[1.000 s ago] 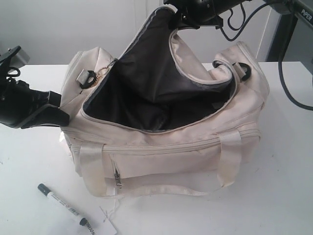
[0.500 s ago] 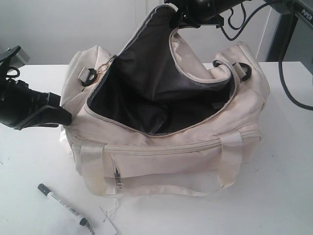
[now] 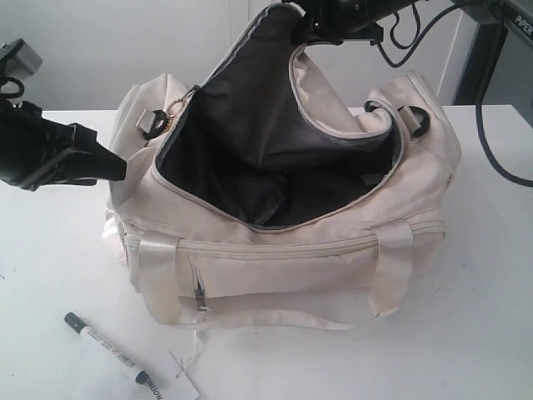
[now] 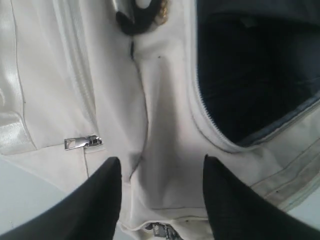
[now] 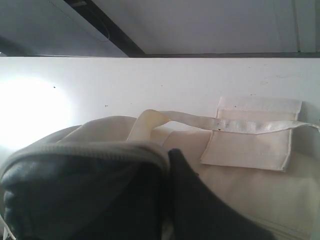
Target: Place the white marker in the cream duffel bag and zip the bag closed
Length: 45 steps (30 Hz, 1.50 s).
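the cream duffel bag [image 3: 283,250] sits in the middle of the white counter [image 3: 475,333]. its top is wide open, and you can see the dark lining [image 3: 250,175] inside.

the right end effector [image 3: 310,32] comes in from up high at the back. its fingers are pressed together on the edge of the bag's top flap [image 3: 258,100]. it holds that flap up, so the mouth of the bag gapes. in the right wrist view the zipper edge of the flap sits right by a dark finger [image 5: 200,215].

the left end effector [image 3: 117,169] is at the left end of the bag. its two fingers [image 4: 100,200] are spread apart and nothing is held between them. the tips are just beside the cream cloth. i cannot tell if they touch it.

the white marker [image 3: 107,348] is not in the bag. it lies flat on the counter in front of the bag, near the left front corner and apart from it. its dark cap points to the back left. its other end is just beside a paper tag [image 3: 179,385] with black letters.

a gold chain pull [image 3: 176,111] hangs at the left end of the top zipper, next to a black ring [image 3: 151,129]. a small silver zipper pull [image 3: 200,302] hangs on the front pocket [image 3: 275,279]. a shiny strap [image 3: 275,318] droops along the front of the bag.
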Each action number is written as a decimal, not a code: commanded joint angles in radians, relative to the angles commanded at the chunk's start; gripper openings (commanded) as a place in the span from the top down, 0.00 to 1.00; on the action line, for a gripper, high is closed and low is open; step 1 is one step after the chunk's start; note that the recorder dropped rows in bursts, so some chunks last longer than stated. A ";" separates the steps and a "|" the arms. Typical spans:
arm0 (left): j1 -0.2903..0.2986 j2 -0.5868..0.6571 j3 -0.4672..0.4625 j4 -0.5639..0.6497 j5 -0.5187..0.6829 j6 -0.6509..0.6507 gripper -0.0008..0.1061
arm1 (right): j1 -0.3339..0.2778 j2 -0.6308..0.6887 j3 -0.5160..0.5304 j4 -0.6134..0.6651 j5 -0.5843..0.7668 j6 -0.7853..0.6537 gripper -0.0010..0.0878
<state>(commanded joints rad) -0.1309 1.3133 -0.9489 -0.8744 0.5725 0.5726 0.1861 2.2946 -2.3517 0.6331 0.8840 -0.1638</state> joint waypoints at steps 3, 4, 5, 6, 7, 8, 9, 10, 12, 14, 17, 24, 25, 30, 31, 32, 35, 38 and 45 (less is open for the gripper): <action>0.000 -0.046 0.000 0.034 0.023 0.009 0.50 | 0.000 0.000 0.000 0.000 0.000 0.000 0.99; 0.000 -0.068 0.000 0.065 0.036 0.011 0.53 | 0.000 0.000 0.000 0.000 0.000 0.000 0.99; 0.000 -0.093 0.000 0.104 0.059 0.011 0.58 | 0.000 0.000 0.000 0.000 0.000 0.000 0.99; 0.000 -0.108 0.000 0.126 0.074 0.011 0.63 | 0.000 0.000 0.000 0.000 0.000 0.000 0.99; 0.000 -0.133 0.000 0.167 0.100 0.011 0.72 | 0.000 0.000 0.000 0.000 0.000 0.000 0.99; 0.000 -0.146 0.000 0.186 0.115 0.011 0.78 | 0.000 0.000 0.000 0.000 0.000 0.000 0.99; 0.000 -0.167 0.000 0.218 0.140 0.011 0.89 | 0.000 0.000 0.000 0.000 0.000 0.000 0.99; 0.000 -0.176 0.000 0.234 0.152 0.011 0.95 | 0.000 0.000 0.000 0.000 0.000 0.000 0.99; 0.000 -0.196 0.000 0.298 0.166 0.011 0.99 | 0.000 0.000 0.000 0.000 0.000 0.000 0.99; 0.000 -0.203 0.000 0.326 0.173 0.011 0.99 | 0.000 0.000 0.000 0.000 0.000 0.000 0.99; 0.000 -0.206 0.000 0.339 0.182 0.039 0.99 | 0.000 0.000 0.000 0.000 0.000 0.000 0.99; 0.000 -0.208 0.002 0.337 0.213 0.213 0.99 | 0.000 0.000 0.000 0.000 0.000 0.000 0.99; -0.002 -0.208 0.007 0.331 0.213 0.243 0.99 | 0.000 0.000 0.000 0.000 0.000 0.000 0.99; -0.035 -0.208 0.022 0.323 0.224 0.373 0.99 | 0.000 0.000 0.000 0.000 0.000 0.000 0.99; -0.052 -0.208 0.028 0.323 0.229 0.422 0.99 | 0.000 0.000 0.000 0.000 0.000 0.000 0.99; -0.071 -0.208 0.032 0.325 0.232 0.466 0.99 | 0.000 0.000 0.000 0.000 0.000 0.000 0.99; -0.126 -0.208 0.057 0.333 0.255 0.667 0.99 | 0.000 0.000 0.000 0.000 0.000 0.000 0.99; -0.161 -0.208 0.083 0.339 0.257 0.861 0.99 | 0.000 0.000 0.000 0.000 0.000 0.000 0.99; -0.163 -0.206 0.179 0.400 0.147 0.949 0.99 | 0.000 0.000 0.000 0.000 0.000 0.000 0.99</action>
<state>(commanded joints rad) -0.2934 1.1071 -0.7697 -0.4748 0.7195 1.5220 0.1861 2.2946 -2.3517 0.6331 0.8840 -0.1638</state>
